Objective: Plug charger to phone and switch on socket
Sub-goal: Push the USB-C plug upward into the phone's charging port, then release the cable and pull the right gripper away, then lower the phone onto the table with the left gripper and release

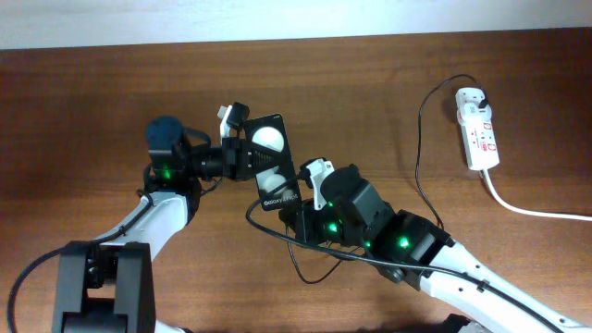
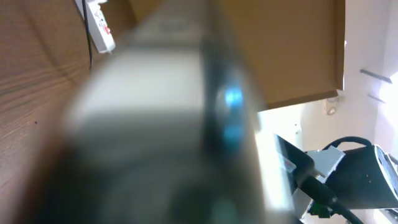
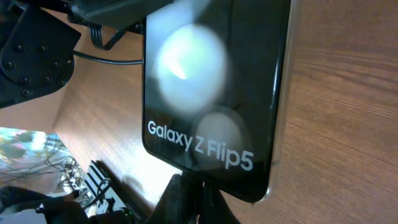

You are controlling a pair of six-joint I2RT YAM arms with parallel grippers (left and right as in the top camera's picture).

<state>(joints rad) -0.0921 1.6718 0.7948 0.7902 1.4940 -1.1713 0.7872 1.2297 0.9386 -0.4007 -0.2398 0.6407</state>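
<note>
The phone (image 1: pixel 272 162), a glossy black slab with two white round spots and "Galaxy Z Flip5" lettering, is held up above the table. My left gripper (image 1: pixel 246 154) is shut on its left side. In the left wrist view the phone (image 2: pixel 161 124) is a close blur that hides the jaws. The phone takes up the middle of the right wrist view (image 3: pixel 211 93). My right gripper (image 3: pixel 205 199) is shut on the charger's plug, right at the phone's lower edge; the same gripper shows in the overhead view (image 1: pixel 301 199). The charger's thin black cable (image 1: pixel 419 153) runs to the white socket (image 1: pixel 478 129) at the far right.
The socket's thick white cord (image 1: pixel 527 209) trails off to the right edge. Slack black cable (image 1: pixel 301 264) loops on the table under the right arm. The socket also shows in the left wrist view (image 2: pixel 101 28). The back table edge meets a white wall.
</note>
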